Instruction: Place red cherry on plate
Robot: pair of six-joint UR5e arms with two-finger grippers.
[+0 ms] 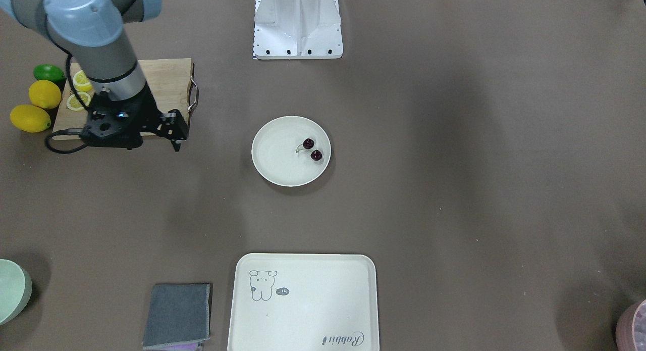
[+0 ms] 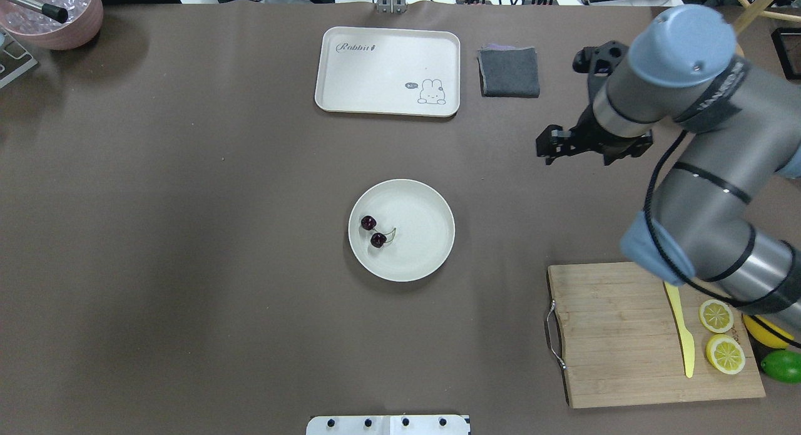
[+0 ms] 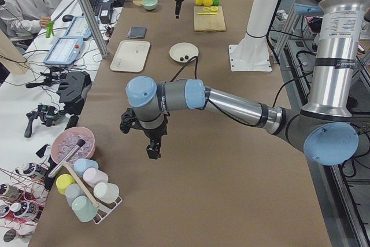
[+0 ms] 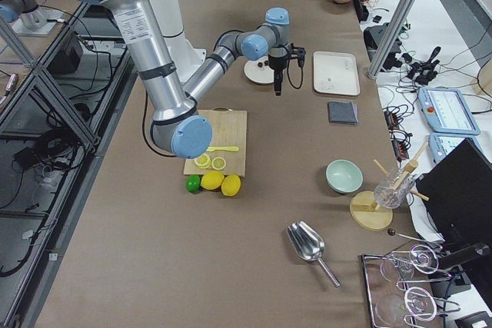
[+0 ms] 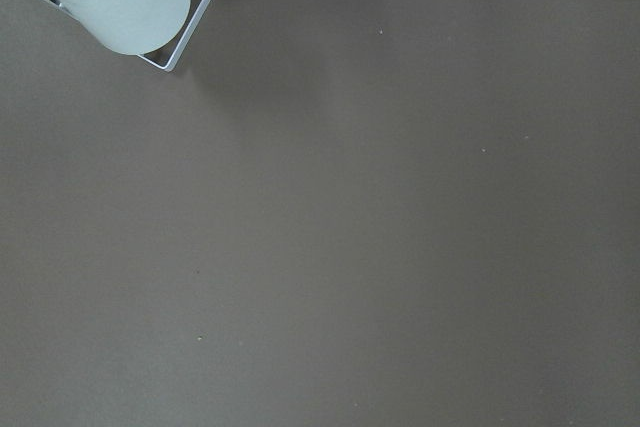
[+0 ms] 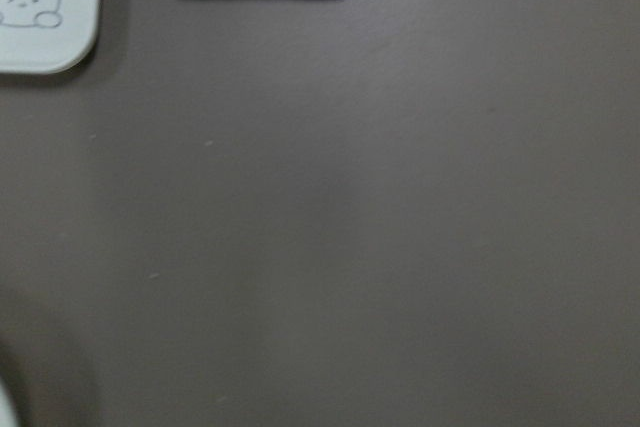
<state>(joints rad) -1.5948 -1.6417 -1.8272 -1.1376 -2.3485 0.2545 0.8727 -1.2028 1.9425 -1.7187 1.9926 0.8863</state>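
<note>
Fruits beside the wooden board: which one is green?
The glossy green lime, at one end of the row; the two whole lemons beside it are yellow.

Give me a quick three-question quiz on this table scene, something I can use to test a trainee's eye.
1. True or false: the red cherry lies on the plate.
2. Multiple choice: what shares the cutting board with the yellow knife?
A. two lemon halves
B. a grey cloth
C. a green lime
3. Fill in: the folded grey cloth lies beside the rectangular ____.

Key: 1 true; 2 A; 3 tray.
</note>
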